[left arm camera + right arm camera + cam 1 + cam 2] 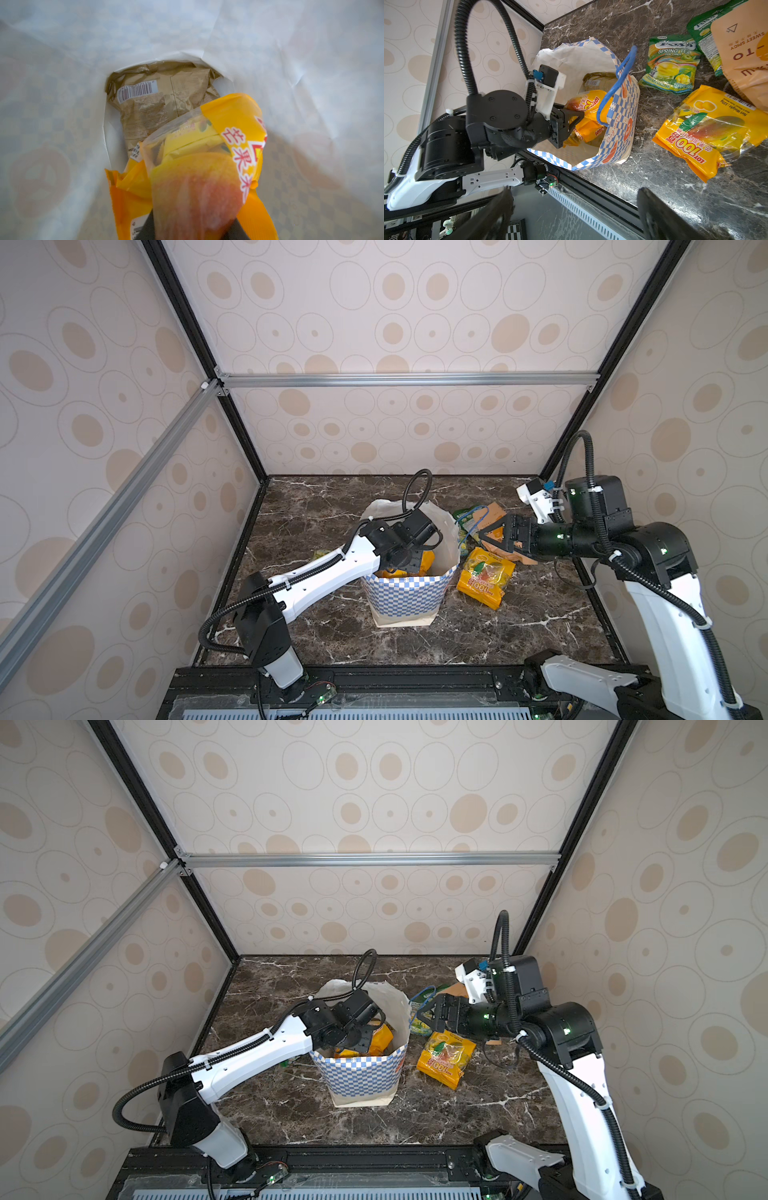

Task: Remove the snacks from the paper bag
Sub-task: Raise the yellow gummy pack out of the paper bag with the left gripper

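Reaching down into the upright paper bag (405, 597), the left tool (576, 122) has narrow jaws on the upper end of an orange mango gummy packet (234, 116), long axis pointing to the bag's mouth. Above the bag is free room; the right tool (492, 538), wide and empty, hangs just beside the bag.

left tool (573, 124) and yellow packet (232, 112) in paper bag (405, 597) mouth; bare tabletop (415, 643) nearside

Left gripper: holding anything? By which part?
The left gripper straddles the upper end of the yellow gummy packet inside the paper bag; a firm clamp cannot be told.
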